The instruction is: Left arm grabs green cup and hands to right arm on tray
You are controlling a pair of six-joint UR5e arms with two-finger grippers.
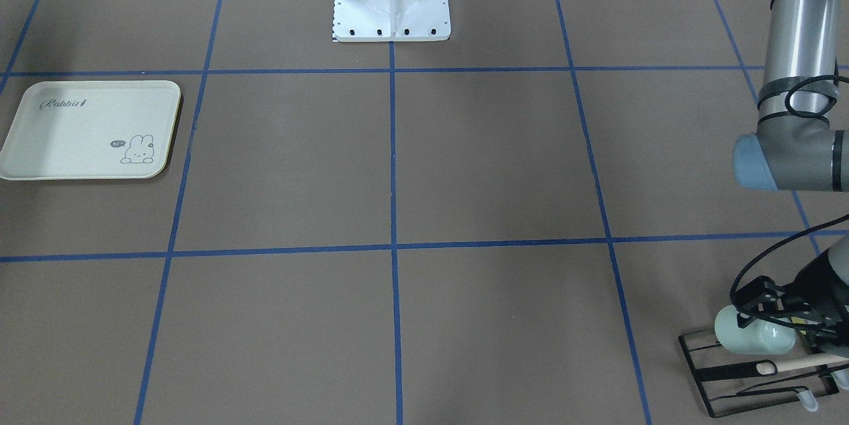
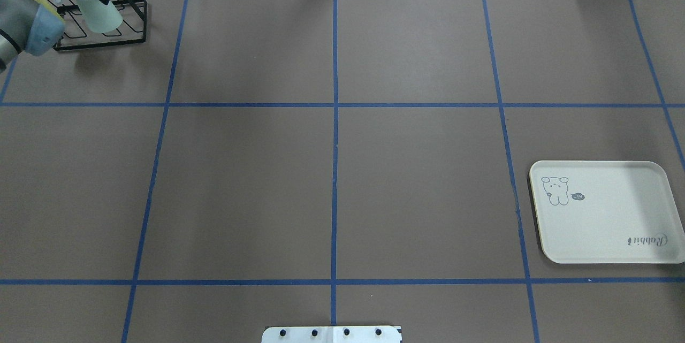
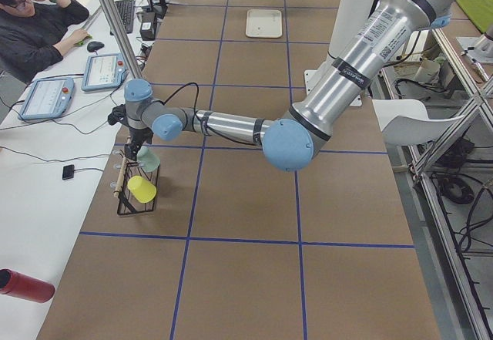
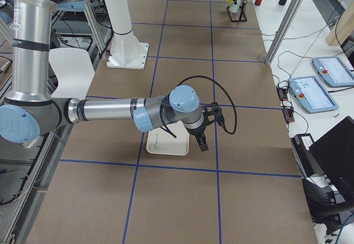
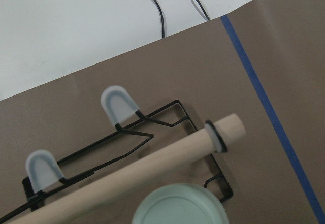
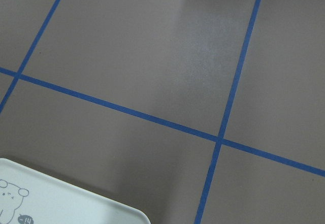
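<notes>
The pale mint-green cup (image 1: 753, 337) lies on its side over the black wire rack (image 1: 723, 388) at the table's far left corner. My left gripper (image 1: 769, 315) is open at the cup, which also shows in the overhead view (image 2: 103, 15) and the left side view (image 3: 148, 157). In the left wrist view the cup's round end (image 5: 179, 206) sits at the bottom edge. The cream Rabbit tray (image 2: 615, 225) lies empty on the right side. My right gripper (image 4: 202, 141) hovers beside the tray (image 4: 166, 147); it is open.
A pale yellow cup (image 3: 141, 190) hangs on the same rack. A wooden dowel (image 5: 152, 163) runs across the rack. The robot's white base plate (image 1: 391, 0) stands at mid table. An operator (image 3: 31, 24) sits at a side desk with tablets.
</notes>
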